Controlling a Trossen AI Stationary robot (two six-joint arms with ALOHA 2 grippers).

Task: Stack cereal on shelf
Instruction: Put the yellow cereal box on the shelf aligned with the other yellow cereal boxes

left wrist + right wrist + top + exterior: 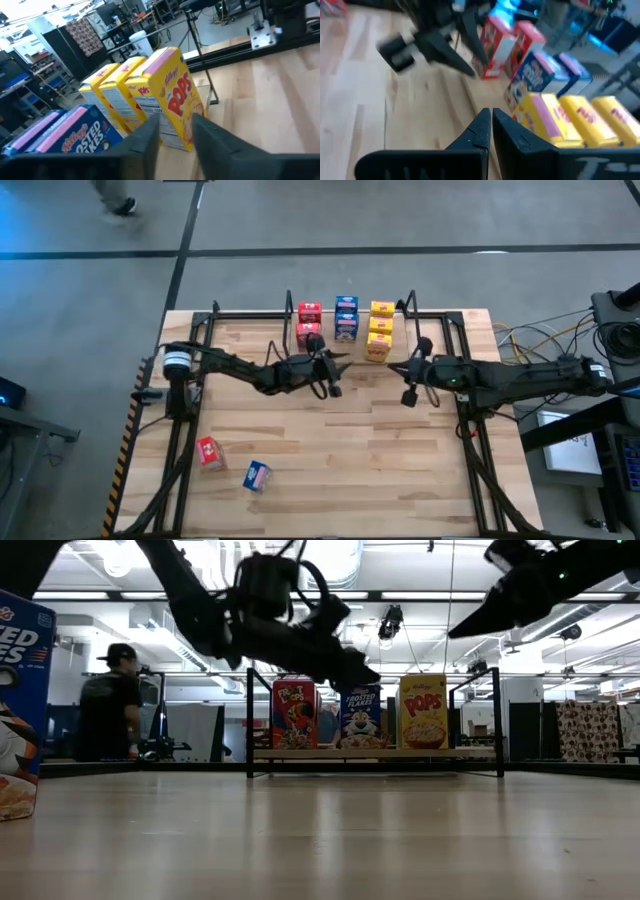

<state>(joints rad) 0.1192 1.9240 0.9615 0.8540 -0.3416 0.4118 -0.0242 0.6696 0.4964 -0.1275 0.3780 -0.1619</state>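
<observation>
The shelf runs along the table's far edge. On its board stand two red cereal boxes, two blue ones and three yellow ones, in rows. One red box and one blue box lie on the table at the near left. My left gripper hovers in front of the shelf, open, nothing between its fingers; the front yellow box stands beyond them. My right gripper hangs shut and empty in front of the yellow row.
Black frame posts cross the table on both sides. In the low view a large blue box sits close at the left edge, and a person stands in the room behind. Bare wood lies at the near right.
</observation>
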